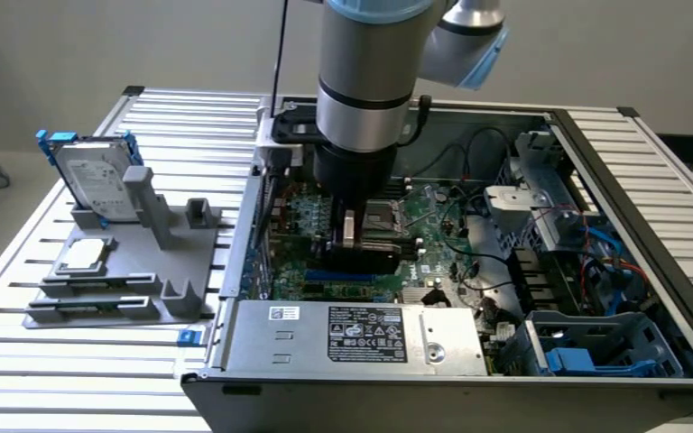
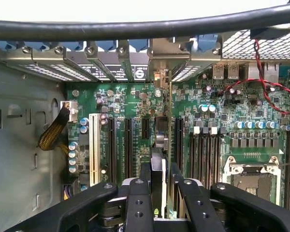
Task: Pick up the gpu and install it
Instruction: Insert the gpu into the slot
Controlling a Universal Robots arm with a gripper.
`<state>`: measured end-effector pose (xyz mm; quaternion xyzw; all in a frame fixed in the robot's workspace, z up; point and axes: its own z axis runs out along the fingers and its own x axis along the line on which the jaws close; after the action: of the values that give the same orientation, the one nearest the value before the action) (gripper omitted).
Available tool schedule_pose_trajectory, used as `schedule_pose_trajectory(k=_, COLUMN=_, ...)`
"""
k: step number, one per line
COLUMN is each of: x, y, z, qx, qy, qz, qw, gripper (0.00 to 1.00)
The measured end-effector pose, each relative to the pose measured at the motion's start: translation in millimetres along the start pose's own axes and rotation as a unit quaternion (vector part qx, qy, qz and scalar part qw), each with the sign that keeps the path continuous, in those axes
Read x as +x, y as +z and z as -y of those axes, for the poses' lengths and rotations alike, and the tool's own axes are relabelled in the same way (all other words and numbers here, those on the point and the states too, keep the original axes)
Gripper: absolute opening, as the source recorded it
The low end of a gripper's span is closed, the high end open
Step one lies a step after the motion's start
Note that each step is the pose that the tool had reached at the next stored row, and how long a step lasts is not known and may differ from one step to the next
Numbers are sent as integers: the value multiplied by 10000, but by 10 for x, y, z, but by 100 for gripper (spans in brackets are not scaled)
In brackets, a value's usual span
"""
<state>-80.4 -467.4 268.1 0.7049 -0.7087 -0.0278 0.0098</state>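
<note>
On the slatted aluminium table I see the open computer case, with the arm reaching down into it. My gripper is clamped on the gpu. The card stands edge-on over the motherboard's expansion slots.

Bare expansion slots flank the gpu, so there is free room over the motherboard there. The slot-bracket row closes one end, a flat yellowish cable crowds the case wall — and the power-supply box blocks another side.
</note>
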Motion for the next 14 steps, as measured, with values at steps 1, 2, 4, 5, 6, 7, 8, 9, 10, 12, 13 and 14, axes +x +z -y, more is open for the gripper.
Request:
schedule_pose_trajectory(k=1, x=0, y=9, z=0, qx=0, qy=0, qz=0, qw=10000, gripper=27)
schedule_pose_trajectory(k=2, x=0, y=17, z=0, qx=0, qy=0, qz=1, qw=10000, gripper=27)
schedule_pose_trajectory(k=4, x=1, y=25, z=0, qx=-1, qy=0, qz=1, qw=10000, gripper=27)
schedule_pose_trajectory(k=5, x=1, y=28, z=0, qx=-1, qy=0, qz=1, qw=10000, gripper=27)
schedule_pose_trajectory(k=6, x=1, y=29, z=0, qx=-1, qy=0, qz=3, qw=10000, gripper=27)
schedule_pose_trajectory(k=7, x=1, y=32, z=0, qx=0, qy=0, qz=6, qw=10000, gripper=27)
schedule_pose_trajectory(k=8, x=1, y=34, z=0, qx=0, qy=0, qz=9, qw=10000, gripper=27)
schedule_pose_trajectory(k=9, x=0, y=35, z=0, qx=0, qy=-2, qz=14, qw=10000, gripper=27)
schedule_pose_trajectory(k=10, x=0, y=37, z=0, qx=0, qy=-6, qz=20, qw=10000, gripper=27)
schedule_pose_trajectory(k=12, x=0, y=40, z=1, qx=0, qy=-13, qz=29, qw=10000, gripper=27)
schedule_pose_trajectory(k=13, x=1, y=42, z=0, qx=0, qy=-16, qz=31, qw=10000, gripper=27)
schedule_pose_trajectory(k=14, x=1, y=43, z=0, qx=-1, qy=-19, qz=32, qw=10000, gripper=27)
